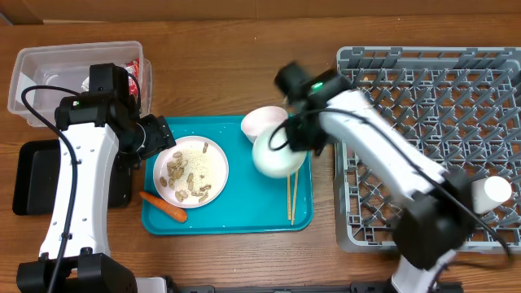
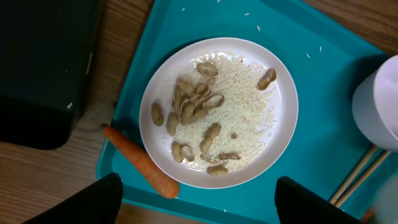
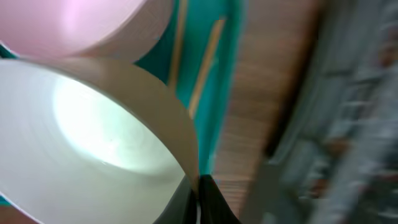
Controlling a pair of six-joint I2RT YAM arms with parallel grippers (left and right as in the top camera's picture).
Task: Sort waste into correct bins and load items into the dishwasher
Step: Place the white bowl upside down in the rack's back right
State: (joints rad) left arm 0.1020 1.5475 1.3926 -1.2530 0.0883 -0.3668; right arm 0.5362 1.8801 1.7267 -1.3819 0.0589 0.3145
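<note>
The right fingers (image 3: 211, 205) pinch the rim of a white bowl (image 3: 93, 137) over the teal tray (image 1: 244, 207); the left fingers (image 2: 93, 200) hang spread above the plate (image 2: 286, 118) of rice (image 2: 242, 106).

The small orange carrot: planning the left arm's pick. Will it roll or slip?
Likely stiff, since the small orange carrot lies straight. Its round, tapered body could roll or slip when gripped. Propped across the teal plastic tray's rim, it may pivot when pushed.

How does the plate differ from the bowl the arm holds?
The plate is shallow, with rice and peanut shells; the bowl is deep and empty. The plate lies flat on the tray; the bowl is tilted, its rim in the right gripper. Both are white.
</note>
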